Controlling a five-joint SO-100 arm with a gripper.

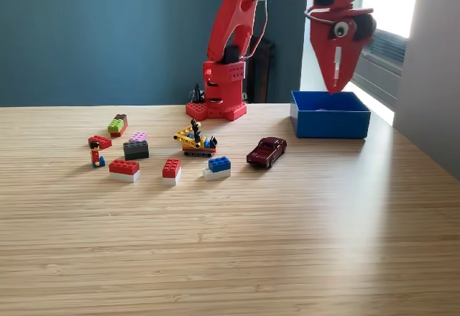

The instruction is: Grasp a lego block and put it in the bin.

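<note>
The blue bin (330, 123) sits on the table at the exterior view's right, and a bit of something lilac shows over its front wall. My red gripper (336, 85) hangs point-down just above the bin's back edge. Its jaws look shut, with no block visible between them. Several lego blocks lie on the left half of the table: a blue-on-white block (217, 166), a red-on-white block (171, 170), another red-on-white block (124, 169), a pink block behind a dark grey block (136, 147), a red block (100, 142) and a green-and-brown block (117, 124).
A dark red toy car (267, 151) stands between the blocks and the bin. A small yellow lego vehicle (195, 142) and a minifigure (95, 154) sit among the blocks. The arm's red base (218, 97) is at the table's back edge.
</note>
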